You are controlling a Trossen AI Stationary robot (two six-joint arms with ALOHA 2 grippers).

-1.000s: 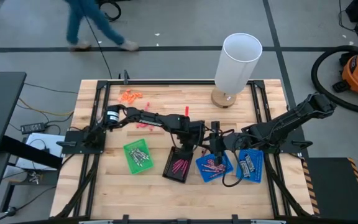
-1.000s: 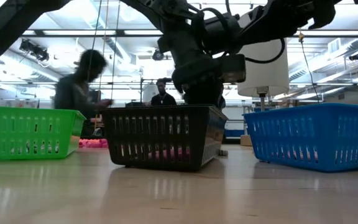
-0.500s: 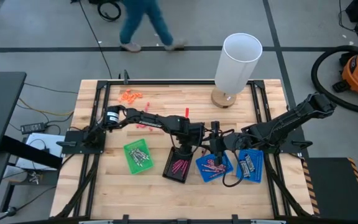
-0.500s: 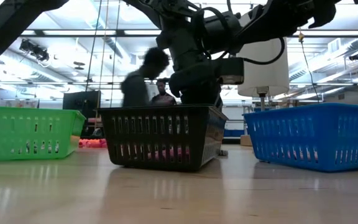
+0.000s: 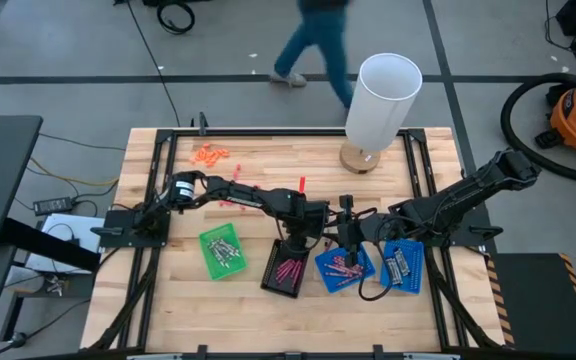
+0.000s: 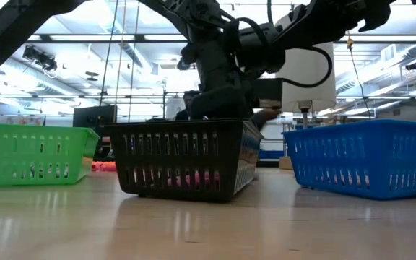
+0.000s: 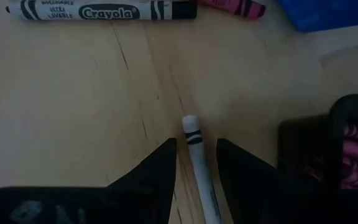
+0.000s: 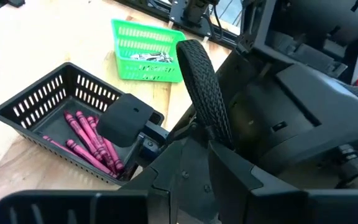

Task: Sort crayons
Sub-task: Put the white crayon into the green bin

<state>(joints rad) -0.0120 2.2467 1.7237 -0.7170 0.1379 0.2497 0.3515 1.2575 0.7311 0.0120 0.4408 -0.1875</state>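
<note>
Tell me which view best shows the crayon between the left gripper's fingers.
Left wrist view: the white crayon lies between the left gripper fingers, over bare wood. In the high and right wrist views, the arms hide it; in the low view, the black tray does.

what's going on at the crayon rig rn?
Crayon sorting is mid-run. The left gripper is down at the tabletop with its fingers either side of a white crayon, just beside the black tray of pink crayons. The right gripper sits over the near blue tray. A green tray holds grey ones; a second blue tray stands furthest right.
</note>
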